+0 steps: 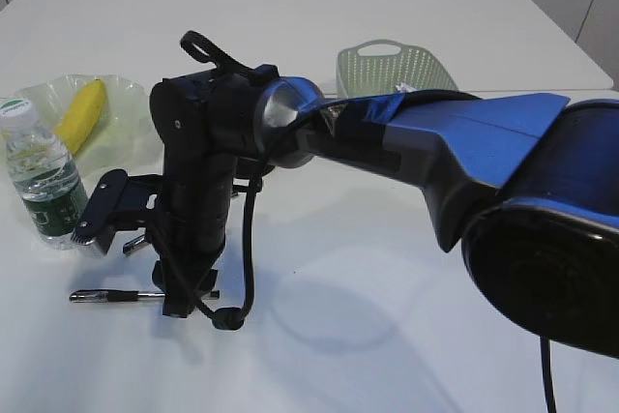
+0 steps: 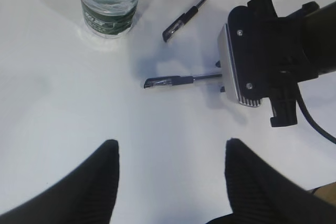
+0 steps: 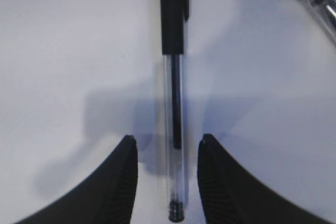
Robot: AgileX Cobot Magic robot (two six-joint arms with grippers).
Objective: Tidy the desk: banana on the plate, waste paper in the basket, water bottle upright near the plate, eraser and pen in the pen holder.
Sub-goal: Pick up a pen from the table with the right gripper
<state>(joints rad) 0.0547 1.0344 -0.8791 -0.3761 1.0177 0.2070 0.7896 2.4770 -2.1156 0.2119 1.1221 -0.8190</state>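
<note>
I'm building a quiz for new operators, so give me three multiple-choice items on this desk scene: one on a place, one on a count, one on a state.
1. Where is the banana?
A. in the basket
B. on the plate
C. beside the pens

2. How many pens lie on the table in the left wrist view?
A. one
B. two
C. three

3. How do the right gripper fingers stand?
A. open, astride a pen
C. shut on nothing
B. shut on the bottle

Answers:
1 B, it lies on the clear plate.
2 B, one pen near the water bottle, the other pen by the right arm.
3 A, gaps show either side of the barrel.
</note>
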